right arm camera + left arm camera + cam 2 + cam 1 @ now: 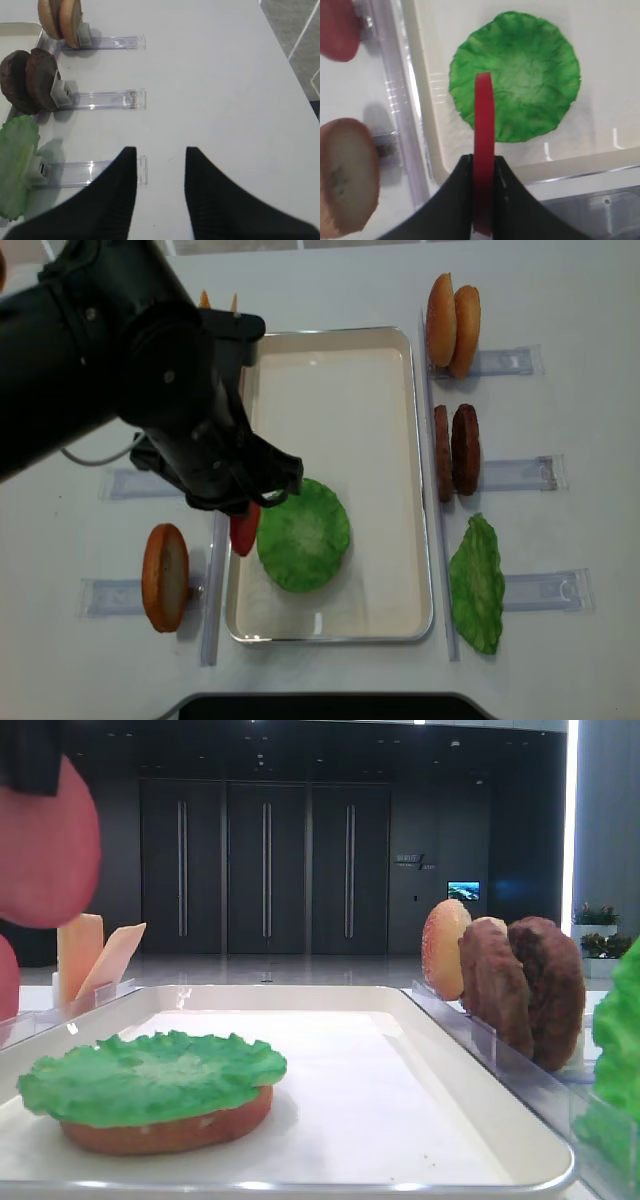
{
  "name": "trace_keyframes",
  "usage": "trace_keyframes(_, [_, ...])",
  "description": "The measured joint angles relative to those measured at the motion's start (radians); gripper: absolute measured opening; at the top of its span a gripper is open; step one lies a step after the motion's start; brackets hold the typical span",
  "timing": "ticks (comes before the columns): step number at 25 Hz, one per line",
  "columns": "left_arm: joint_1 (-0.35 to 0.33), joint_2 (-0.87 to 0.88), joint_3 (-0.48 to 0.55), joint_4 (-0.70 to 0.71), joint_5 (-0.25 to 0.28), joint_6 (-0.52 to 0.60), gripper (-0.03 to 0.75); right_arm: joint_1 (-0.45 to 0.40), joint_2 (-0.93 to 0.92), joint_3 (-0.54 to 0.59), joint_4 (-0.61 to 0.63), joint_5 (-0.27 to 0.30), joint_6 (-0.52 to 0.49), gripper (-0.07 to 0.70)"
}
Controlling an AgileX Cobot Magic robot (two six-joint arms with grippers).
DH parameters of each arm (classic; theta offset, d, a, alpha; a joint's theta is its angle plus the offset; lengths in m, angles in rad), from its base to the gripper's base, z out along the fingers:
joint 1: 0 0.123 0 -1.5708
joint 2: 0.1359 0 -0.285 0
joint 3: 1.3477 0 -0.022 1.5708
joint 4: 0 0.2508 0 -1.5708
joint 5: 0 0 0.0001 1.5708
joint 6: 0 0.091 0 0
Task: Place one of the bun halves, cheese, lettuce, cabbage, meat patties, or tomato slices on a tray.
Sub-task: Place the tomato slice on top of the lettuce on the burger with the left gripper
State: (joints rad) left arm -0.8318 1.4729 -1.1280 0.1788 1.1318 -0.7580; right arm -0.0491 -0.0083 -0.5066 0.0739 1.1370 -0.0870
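My left gripper (pixel 483 159) is shut on a red tomato slice (pixel 484 125), held edge-on above the tray's left part. From above, the tomato slice (pixel 244 528) hangs beside the lettuce (pixel 303 534). That lettuce (pixel 150 1075) lies flat on a bun half (pixel 170 1132) inside the cream tray (pixel 425 540). In the low view the held tomato slice (pixel 40 840) fills the top left corner. My right gripper (pixel 161 150) stands open over bare table, right of the racks, with nothing between its fingers.
Clear racks right of the tray hold two bun halves (pixel 452 325), two meat patties (pixel 455 450) and a paler green leaf (pixel 478 585), lettuce or cabbage I cannot tell. Left racks hold a bun half (pixel 165 575), cheese slices (pixel 95 955) and another tomato slice (pixel 337 30).
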Motion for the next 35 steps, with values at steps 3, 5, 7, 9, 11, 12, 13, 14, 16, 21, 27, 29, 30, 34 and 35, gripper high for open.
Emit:
trace_keyframes(3, [0.008, -0.014, 0.061, -0.034, -0.124, 0.007, 0.054, 0.000, 0.000, 0.000, 0.000, 0.000, 0.000, 0.232])
trace_keyframes(5, [0.033, -0.026, 0.099, -0.074, -0.203, 0.040, 0.054, 0.000, 0.000, 0.000, 0.000, 0.000, 0.000, 0.232])
trace_keyframes(7, [0.081, -0.047, 0.160, -0.147, -0.279, 0.094, 0.054, 0.000, 0.000, 0.000, 0.000, 0.000, 0.000, 0.232])
trace_keyframes(9, [0.137, -0.080, 0.219, -0.265, -0.366, 0.200, 0.054, 0.000, 0.000, 0.000, 0.000, 0.000, 0.000, 0.232])
trace_keyframes(11, [0.187, -0.112, 0.276, -0.417, -0.431, 0.353, 0.054, 0.000, 0.000, 0.000, 0.000, 0.000, 0.000, 0.232])
trace_keyframes(12, [0.210, -0.128, 0.305, -0.509, -0.452, 0.442, 0.053, 0.000, 0.000, 0.000, 0.000, 0.000, 0.000, 0.232])
trace_keyframes(13, [0.231, -0.143, 0.331, -0.599, -0.475, 0.514, 0.053, 0.000, 0.000, 0.000, 0.000, 0.000, 0.000, 0.232])
trace_keyframes(14, [0.247, -0.153, 0.351, -0.672, -0.492, 0.586, 0.054, 0.000, 0.000, 0.000, 0.000, 0.000, 0.000, 0.232])
trace_keyframes(16, [0.290, -0.167, 0.391, -0.834, -0.514, 0.749, 0.054, 0.000, 0.000, 0.000, 0.000, 0.000, 0.000, 0.232])
trace_keyframes(21, [0.418, -0.171, 0.493, -1.202, -0.520, 1.142, 0.054, 0.000, 0.000, 0.000, 0.000, 0.000, 0.000, 0.232])
trace_keyframes(27, [0.526, -0.171, 0.572, -1.398, -0.501, 1.356, 0.054, 0.000, 0.000, 0.000, 0.000, 0.000, 0.000, 0.232])
trace_keyframes(29, [0.527, -0.171, 0.573, -1.399, -0.486, 1.374, 0.054, 0.000, 0.000, 0.000, 0.000, 0.000, 0.000, 0.232])
trace_keyframes(30, [0.528, -0.170, 0.574, -1.409, -0.483, 1.388, 0.054, 0.000, 0.000, 0.000, 0.000, 0.000, 0.000, 0.232])
trace_keyframes(34, [0.528, -0.139, 0.574, -1.471, -0.459, 1.452, 0.054, 0.000, 0.000, 0.000, 0.000, 0.000, 0.000, 0.232])
trace_keyframes(35, [0.528, -0.122, 0.574, -1.479, -0.450, 1.462, 0.054, 0.000, 0.000, 0.000, 0.000, 0.000, 0.000, 0.232])
